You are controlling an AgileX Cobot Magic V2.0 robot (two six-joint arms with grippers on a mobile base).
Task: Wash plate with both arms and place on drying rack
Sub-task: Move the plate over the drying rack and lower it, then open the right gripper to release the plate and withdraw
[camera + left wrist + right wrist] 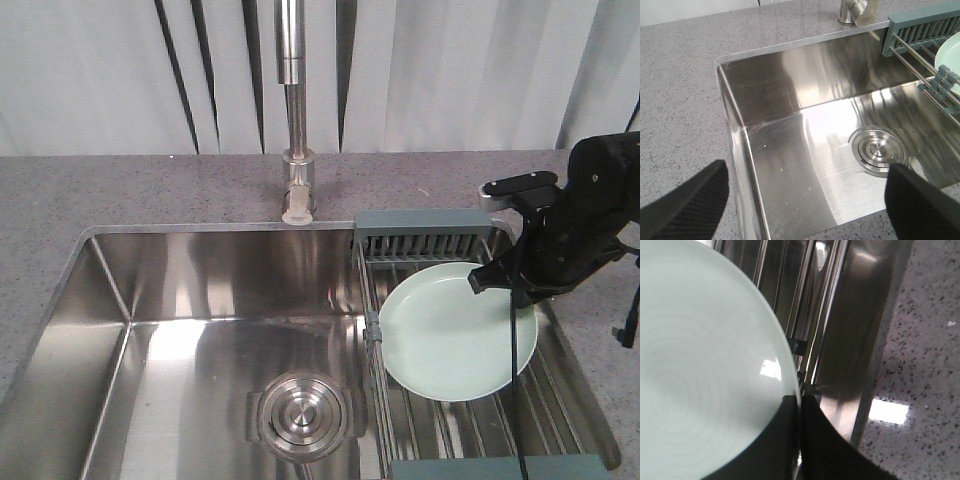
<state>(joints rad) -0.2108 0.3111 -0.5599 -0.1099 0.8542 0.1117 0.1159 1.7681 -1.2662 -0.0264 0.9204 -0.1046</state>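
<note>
The right hand is pinched onto the rim of the plate, one finger on each face, as the right wrist view shows. The plate lies over the rods of the drying rack, which spans the right part of the sink near the right edge of the table; whether it already rests fully on the rods cannot be told.

The left hand is spread wide and holds nothing. It hangs over the front left corner of the sink.

The plate looks stiff, glossy and probably slippery, more so if it is wet, and it would likely break or chip if it falls on steel. The raised rim seems the only good place to take hold, since the faces are smooth and flat.

Around it are the slotted grey-blue end piece at the back of the rack, the faucet behind the sink and the round drain strainer in the basin. The end piece and the rods stand closest to the plate's path.
</note>
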